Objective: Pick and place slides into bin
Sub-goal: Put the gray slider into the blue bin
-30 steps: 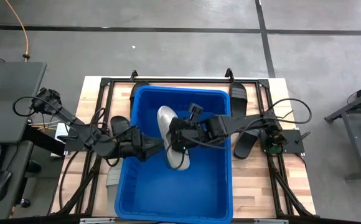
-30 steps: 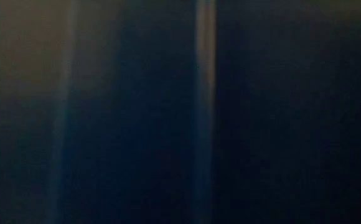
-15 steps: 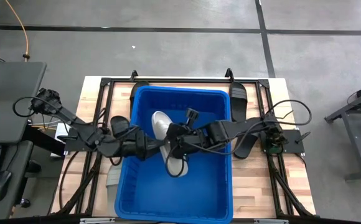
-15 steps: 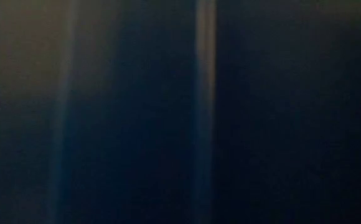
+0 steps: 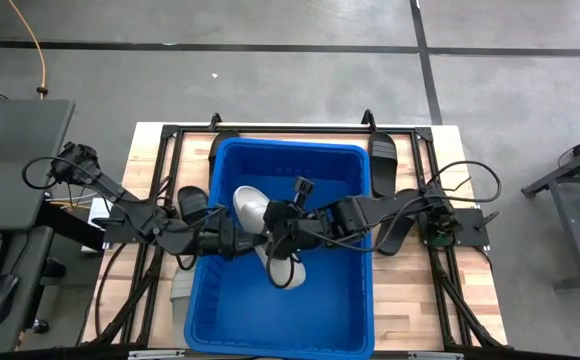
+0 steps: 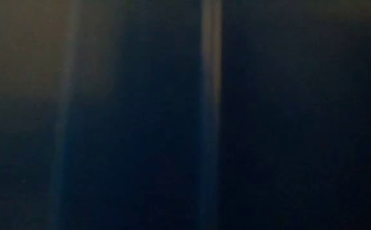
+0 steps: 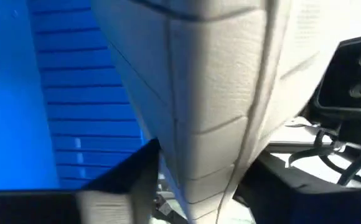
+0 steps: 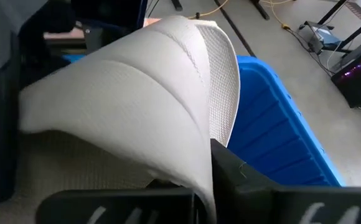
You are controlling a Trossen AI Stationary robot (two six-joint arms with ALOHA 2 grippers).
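A light grey slide (image 5: 253,205) is held over the inside of the blue bin (image 5: 360,300), slanting from far left to near right. My left gripper (image 5: 238,240) reaches over the bin's left wall and is closing on the slide's left side. My right gripper (image 5: 275,232) comes in from the right and is shut on the slide near its middle. The slide fills the left wrist view (image 7: 218,93) and the right wrist view (image 8: 137,106). The low view is dark and shows nothing. My left gripper has the grey slide between its fingers at the long edge (image 7: 187,180); one dark finger (image 7: 131,177) lies against it. The fingers come level from the table's left, across the slide. The other finger shows on the slide's other side. My right gripper holds the grey slide at its wide strap (image 8: 187,155), with one finger (image 8: 236,177) beside the strap's edge. The fingers come from the table's right, across the slide. The slide is lifted clear of the bin's floor and tilted.
Black slides lie on the table around the bin: at the far left (image 5: 223,145), the far right (image 5: 383,155), left of the bin (image 5: 192,200) and right of it (image 5: 395,225). Another light grey slide (image 5: 182,290) lies by the bin's near left wall.
My right gripper has gone toward the table's left edge and a little toward the near edge inside the bin, carrying the grey slide. The slide has shifted left toward my left gripper and turned, so that its far end now points more to the left.
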